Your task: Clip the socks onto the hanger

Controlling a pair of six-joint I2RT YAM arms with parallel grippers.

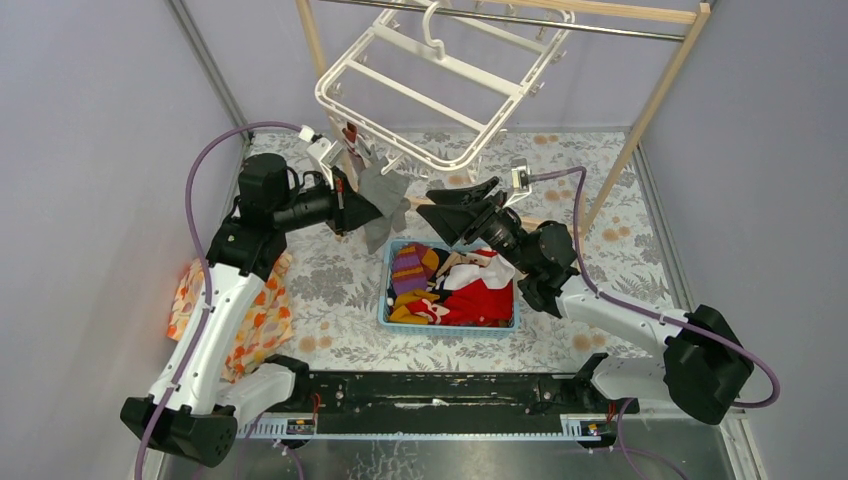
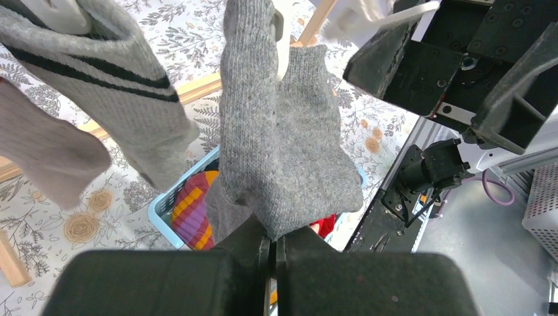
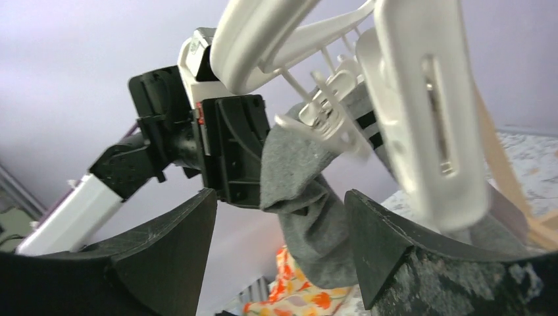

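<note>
The white hanger (image 1: pixel 430 90) hangs tilted from the rod at the back. Socks dangle from clips at its near left corner: a black-striped one (image 2: pixel 112 85) and a whitish one (image 2: pixel 46 151). My left gripper (image 1: pixel 365 207) is shut on the upper part of a plain grey sock (image 1: pixel 383 195), seen close in the left wrist view (image 2: pixel 276 131), whose top reaches a white clip (image 3: pixel 329 112). My right gripper (image 1: pixel 440 205) is open just right of that sock. In its wrist view the sock (image 3: pixel 309 217) hangs between the spread fingers (image 3: pixel 388 243), below the hanger's edge (image 3: pixel 263 39).
A light blue basket (image 1: pixel 385 300) with red, orange and purple-striped clothes sits mid-table below the grippers. An orange floral cloth (image 1: pixel 255 310) lies at the left. The pale wooden rack (image 1: pixel 650 110) stands at the back and right.
</note>
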